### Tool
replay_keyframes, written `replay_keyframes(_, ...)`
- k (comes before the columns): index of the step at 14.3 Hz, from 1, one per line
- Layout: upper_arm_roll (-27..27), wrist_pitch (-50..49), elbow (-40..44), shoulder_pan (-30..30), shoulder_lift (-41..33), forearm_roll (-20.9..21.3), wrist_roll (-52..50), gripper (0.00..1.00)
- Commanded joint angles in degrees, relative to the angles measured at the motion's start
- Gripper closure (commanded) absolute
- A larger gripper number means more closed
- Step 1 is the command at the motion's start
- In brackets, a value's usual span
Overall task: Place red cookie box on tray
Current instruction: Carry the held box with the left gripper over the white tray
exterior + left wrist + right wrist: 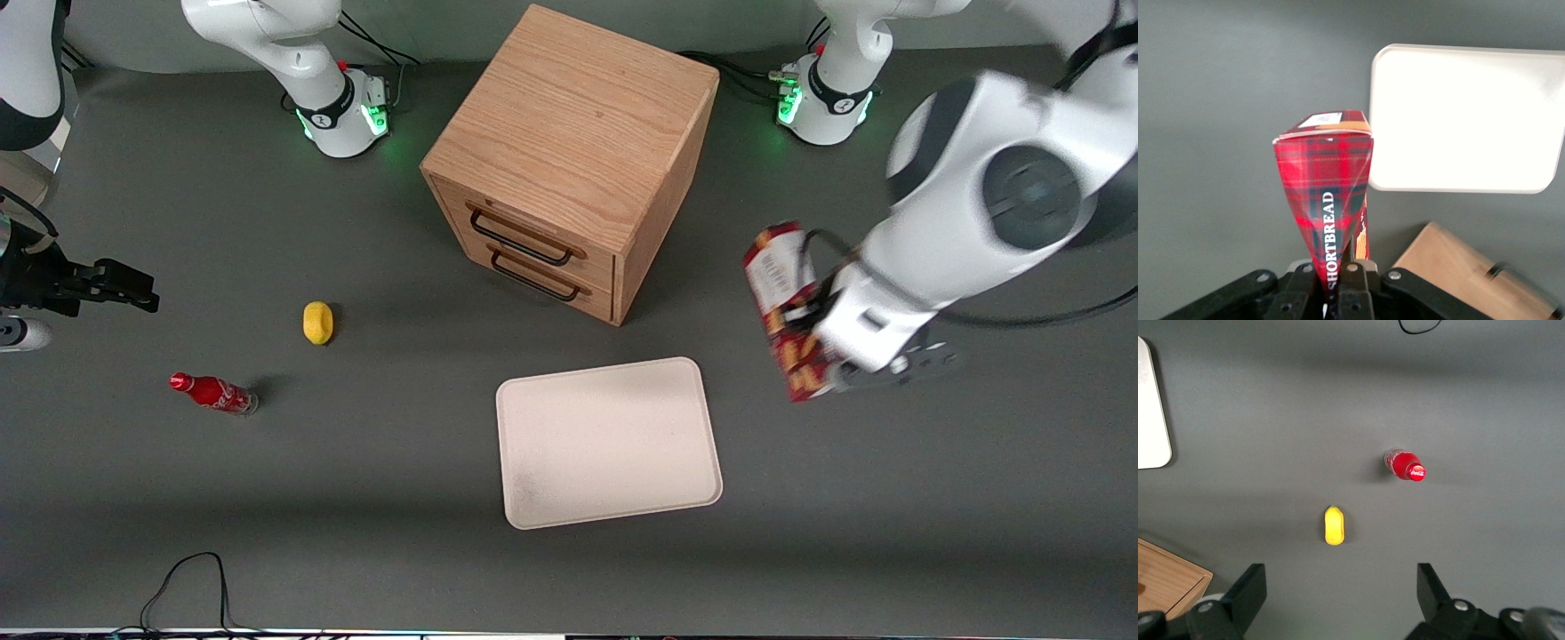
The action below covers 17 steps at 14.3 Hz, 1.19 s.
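Observation:
The red cookie box (787, 311), slim with a tartan pattern and a white end panel, hangs in the air above the table, toward the working arm's end and clear of the tray. My gripper (813, 333) is shut on it about midway along its length. In the left wrist view the box (1328, 193) sticks out from between the fingers (1358, 277), squeezed narrow where they pinch it. The cream-white tray (608, 442) lies flat on the table with nothing on it, and it also shows in the left wrist view as the tray (1465, 120) past the box's end.
A wooden two-drawer cabinet (569, 156) stands farther from the front camera than the tray. A yellow lemon (317, 322) and a small red soda bottle (212, 393) lie toward the parked arm's end. A black cable (191, 578) loops near the table's front edge.

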Motion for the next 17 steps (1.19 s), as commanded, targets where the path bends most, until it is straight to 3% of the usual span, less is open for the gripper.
replay_keyframes(1,0.6,0.0,17.0,-6.6,13.8,4.8,-6.3,1.0)
replay_keyframes(17,2.4,20.7,7.6,-6.4,25.4,11.3,-1.4,1.0)
